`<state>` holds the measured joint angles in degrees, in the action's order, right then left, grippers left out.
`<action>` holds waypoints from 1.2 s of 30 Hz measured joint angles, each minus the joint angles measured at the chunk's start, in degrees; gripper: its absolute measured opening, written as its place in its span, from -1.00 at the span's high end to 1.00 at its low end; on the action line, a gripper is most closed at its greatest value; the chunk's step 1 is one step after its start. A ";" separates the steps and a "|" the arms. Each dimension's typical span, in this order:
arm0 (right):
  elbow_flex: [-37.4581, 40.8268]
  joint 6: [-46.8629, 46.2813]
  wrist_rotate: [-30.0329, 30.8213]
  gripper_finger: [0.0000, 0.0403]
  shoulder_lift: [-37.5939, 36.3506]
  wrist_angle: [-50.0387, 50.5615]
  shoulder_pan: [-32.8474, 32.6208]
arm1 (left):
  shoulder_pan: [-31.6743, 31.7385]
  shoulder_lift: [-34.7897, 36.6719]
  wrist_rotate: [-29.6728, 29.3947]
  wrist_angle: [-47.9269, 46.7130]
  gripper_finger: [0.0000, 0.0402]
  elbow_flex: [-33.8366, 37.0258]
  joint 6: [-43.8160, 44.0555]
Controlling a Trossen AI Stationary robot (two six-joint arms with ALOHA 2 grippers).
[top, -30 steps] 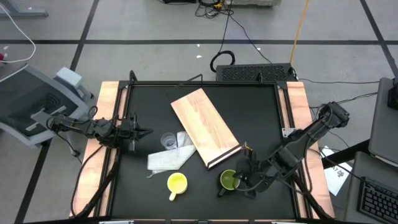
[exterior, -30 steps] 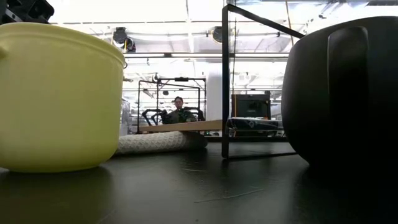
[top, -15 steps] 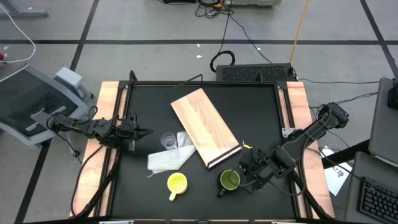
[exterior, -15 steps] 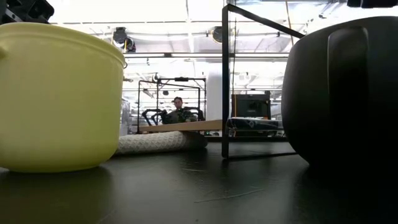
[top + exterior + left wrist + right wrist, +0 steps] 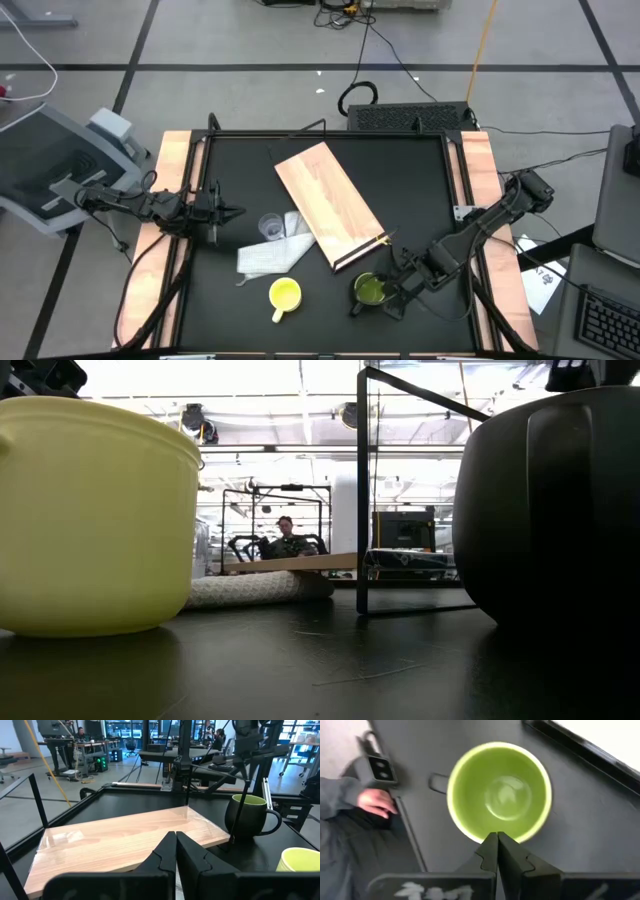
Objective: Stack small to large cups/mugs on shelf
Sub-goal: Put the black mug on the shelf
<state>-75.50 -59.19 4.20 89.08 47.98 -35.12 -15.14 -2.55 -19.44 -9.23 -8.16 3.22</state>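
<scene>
Right gripper (image 5: 497, 838) above green mug (image 5: 499, 790)

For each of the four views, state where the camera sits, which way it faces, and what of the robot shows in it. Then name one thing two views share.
High: overhead, facing down; both arms, shelf.
Low: table height, level between yellow mug and green mug; right arm's tip.
Left wrist: behind shut left hand, facing across the shelf.
Right wrist: above shut right hand, looking down into the green mug; a person's hand.
Shared: the green mug, in all four.
</scene>
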 joint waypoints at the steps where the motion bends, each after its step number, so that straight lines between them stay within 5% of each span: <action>1: 0.00 0.18 -0.02 0.99 0.00 -0.63 0.17 | 0.00 -0.02 0.00 0.00 0.95 0.00 0.00; 17: 0.00 -6.02 -1.08 0.22 0.00 4.00 3.28 | 0.00 -0.01 0.00 0.00 0.95 0.00 0.00; 36: 9.57 -9.11 -5.79 0.22 0.00 -7.16 5.51 | -0.01 -0.01 0.01 0.00 0.95 0.00 0.01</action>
<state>-65.94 -68.30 -1.59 89.08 40.83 -29.61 -15.15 -2.55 -19.43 -9.23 -8.16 3.24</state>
